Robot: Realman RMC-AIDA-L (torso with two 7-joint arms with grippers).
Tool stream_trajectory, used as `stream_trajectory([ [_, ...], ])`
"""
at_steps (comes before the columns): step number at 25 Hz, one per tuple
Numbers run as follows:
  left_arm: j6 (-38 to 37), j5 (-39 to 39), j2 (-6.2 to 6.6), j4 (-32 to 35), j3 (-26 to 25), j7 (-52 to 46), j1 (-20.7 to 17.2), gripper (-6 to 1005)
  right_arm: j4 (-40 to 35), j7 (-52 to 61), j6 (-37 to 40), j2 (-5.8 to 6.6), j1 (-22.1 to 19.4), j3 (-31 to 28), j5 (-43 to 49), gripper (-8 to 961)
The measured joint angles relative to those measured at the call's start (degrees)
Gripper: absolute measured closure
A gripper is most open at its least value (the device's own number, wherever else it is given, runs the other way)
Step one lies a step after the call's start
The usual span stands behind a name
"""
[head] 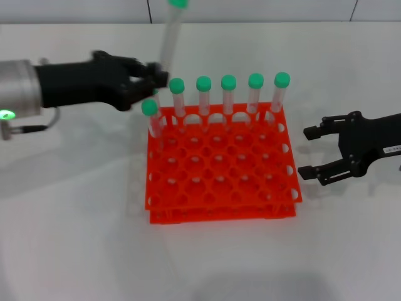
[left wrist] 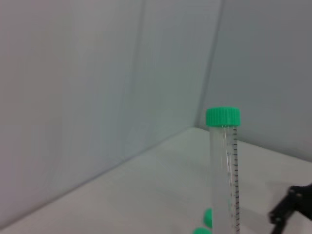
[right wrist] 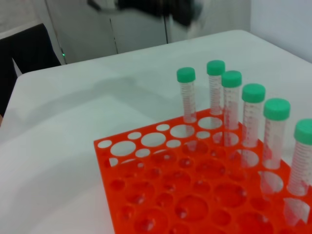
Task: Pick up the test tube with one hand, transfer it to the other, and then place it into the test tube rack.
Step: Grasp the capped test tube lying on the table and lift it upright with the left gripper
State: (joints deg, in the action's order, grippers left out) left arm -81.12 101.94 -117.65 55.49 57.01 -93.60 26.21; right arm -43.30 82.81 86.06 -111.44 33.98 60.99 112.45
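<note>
My left gripper [head: 156, 78], with a silver wrist, is shut on the lower end of the test tube [head: 170, 34]. It holds the tube nearly upright above the back left corner of the orange-red test tube rack [head: 222, 212]. The tube's green cap [head: 178, 3] touches the top edge of the head view. In the left wrist view the clear graduated tube [left wrist: 223, 165] stands close up. My right gripper [head: 305, 152], with a white label on its wrist, hangs open just right of the rack with nothing in it.
Several green-capped tubes [head: 229, 94] stand in the rack's back row and one [head: 150, 116] at its left edge; the remaining holes [right wrist: 185, 207] hold nothing. A white table [head: 75, 238] surrounds the rack. The right gripper [left wrist: 292, 204] shows low in the left wrist view.
</note>
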Motion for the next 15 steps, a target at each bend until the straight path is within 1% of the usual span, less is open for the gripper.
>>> stream_trajectory([
  [2, -0.3, -0.3, 0.46, -7.6, -0.2, 4.2, 3.3, 812, -0.3, 0.0, 0.0, -0.39, 0.1, 0.0, 0.0, 102],
  [5, -1.0, -0.3, 0.77, -14.3, -0.3, 8.5, 6.7, 812, -0.5, 0.0, 0.0, -0.62, 0.2, 0.0, 0.0, 103],
  [6, -1.2, -0.2, 0.82, -15.4, -0.3, 9.0, 7.4, 812, -0.5, 0.0, 0.0, -0.67, 0.2, 0.0, 0.0, 103],
  [8, -1.4, 0.5, 0.82, -16.4, -0.3, 9.3, 8.5, 812, -0.5, 0.0, -0.1, -0.72, 0.2, 0.0, 0.0, 103],
  [15, -2.2, 4.2, 1.05, -16.2, 0.0, 7.1, 10.4, 812, -0.6, 0.0, -0.5, -0.74, 0.3, 0.0, 0.0, 104],
])
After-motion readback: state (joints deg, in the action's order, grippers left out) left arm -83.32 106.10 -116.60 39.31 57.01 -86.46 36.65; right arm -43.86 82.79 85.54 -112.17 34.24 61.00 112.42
